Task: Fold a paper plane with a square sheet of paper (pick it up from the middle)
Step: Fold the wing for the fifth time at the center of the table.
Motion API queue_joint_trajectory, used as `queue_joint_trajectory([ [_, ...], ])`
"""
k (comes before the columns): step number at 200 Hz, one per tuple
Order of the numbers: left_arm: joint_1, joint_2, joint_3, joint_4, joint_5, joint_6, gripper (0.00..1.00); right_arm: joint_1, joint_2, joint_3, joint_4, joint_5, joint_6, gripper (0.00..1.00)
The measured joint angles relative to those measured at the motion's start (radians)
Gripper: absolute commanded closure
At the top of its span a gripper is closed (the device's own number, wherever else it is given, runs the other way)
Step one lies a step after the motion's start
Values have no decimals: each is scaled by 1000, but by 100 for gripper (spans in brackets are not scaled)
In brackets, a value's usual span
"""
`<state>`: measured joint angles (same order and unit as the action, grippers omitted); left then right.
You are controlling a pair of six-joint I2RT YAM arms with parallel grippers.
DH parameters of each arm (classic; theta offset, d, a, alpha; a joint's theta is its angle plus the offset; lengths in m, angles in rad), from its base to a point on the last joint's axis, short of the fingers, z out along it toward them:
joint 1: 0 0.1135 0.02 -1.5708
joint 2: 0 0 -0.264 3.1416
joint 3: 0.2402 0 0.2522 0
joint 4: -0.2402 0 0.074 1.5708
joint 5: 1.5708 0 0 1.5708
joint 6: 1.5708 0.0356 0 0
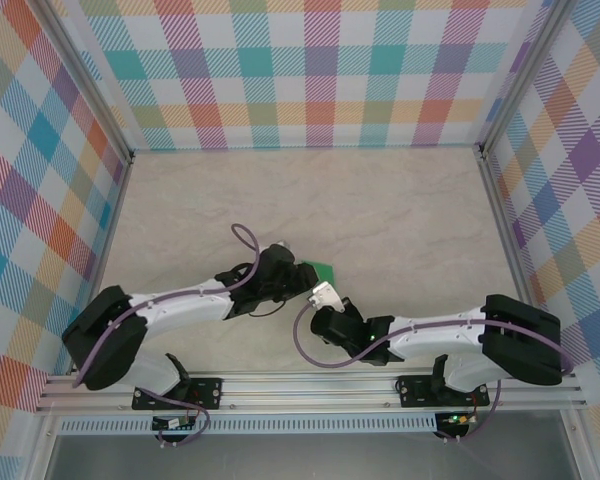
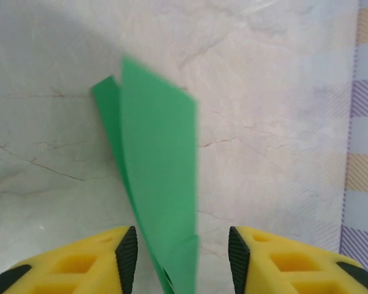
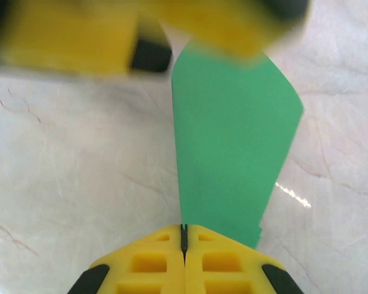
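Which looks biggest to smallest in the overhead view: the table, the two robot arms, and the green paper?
1. the table
2. the left arm and the right arm, which look about alike, so I won't rank them
3. the green paper, just a small patch between the arms

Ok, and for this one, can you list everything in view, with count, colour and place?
green paper sheet: one, bright green, folded, standing on edge mid-table between the two grippers
table: one, pale beige marble pattern, under everything
plaid walls: three, pastel multicolour check, at the left, back and right of the table
frame rail: one, silver metal, along the near edge where the arms are bolted
left arm: one, white and black with a purple cable, reaching in from near left
right arm: one, white and black with a purple cable, reaching in from near right
left gripper: one, yellow with black pads, open either side of the paper
right gripper: one, yellow, shut on the paper's lower edge
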<state>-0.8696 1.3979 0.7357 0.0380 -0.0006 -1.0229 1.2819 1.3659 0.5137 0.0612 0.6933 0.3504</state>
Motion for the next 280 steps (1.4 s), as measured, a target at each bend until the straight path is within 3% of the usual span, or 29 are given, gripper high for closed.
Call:
queue_joint_trajectory([
  [41,-1,-182,-7,-92,-92,17,25,-4,5,-36,39,-79,0,97],
  [82,0,-168,-44,-109,-106,12,24,-4,27,-36,55,-83,1,96],
  [120,0,5,-29,-63,-27,0,37,-4,26,-36,53,-68,11,95],
  [159,0,145,39,-34,44,-5,41,-4,-18,-63,50,-53,24,94],
  [202,0,216,113,-10,88,-2,69,-4,-37,-71,31,-47,32,91],
  [280,0,241,140,-31,113,23,100,-4,-68,-71,-71,-40,88,80],
])
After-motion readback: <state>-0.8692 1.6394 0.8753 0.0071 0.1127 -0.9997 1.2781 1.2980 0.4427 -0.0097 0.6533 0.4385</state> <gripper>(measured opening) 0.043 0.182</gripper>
